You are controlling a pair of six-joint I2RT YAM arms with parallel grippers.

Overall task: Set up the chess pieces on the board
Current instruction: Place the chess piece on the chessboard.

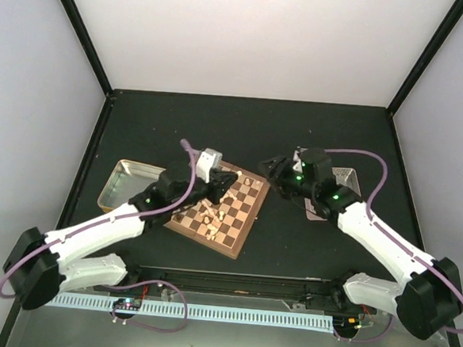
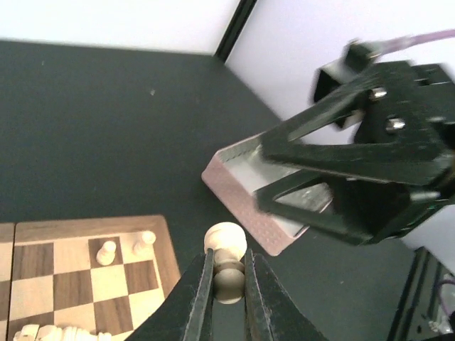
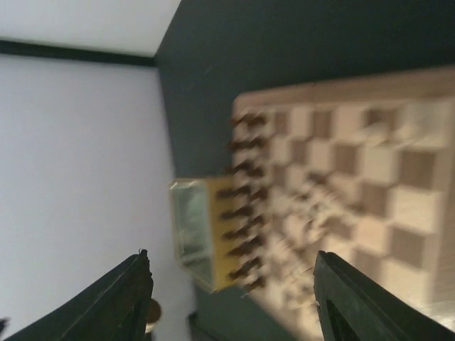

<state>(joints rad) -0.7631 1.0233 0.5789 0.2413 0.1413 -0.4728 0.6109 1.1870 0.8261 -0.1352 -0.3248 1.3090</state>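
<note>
My left gripper [image 2: 227, 277] is shut on a cream chess piece [image 2: 226, 243] and holds it in the air just off the board's far right corner. The board [image 1: 236, 221] lies in the middle of the table, with cream pieces scattered on it. Two cream pawns [image 2: 106, 251] stand on its corner squares. The left gripper [image 1: 229, 179] hangs over the board's far edge. My right gripper [image 1: 268, 166] is open and empty, just right of that corner. In the blurred right wrist view its jaws [image 3: 234, 298] stand wide apart, facing the board [image 3: 355, 185] and a row of dark chessmen [image 3: 245, 192].
A gold tin tray [image 1: 127, 184] stands left of the board. A pinkish-grey square tray [image 2: 259, 213] lies to the right, partly under the right arm [image 1: 371, 227]. The right gripper's black frame [image 2: 362, 156] hangs close in front of my left gripper.
</note>
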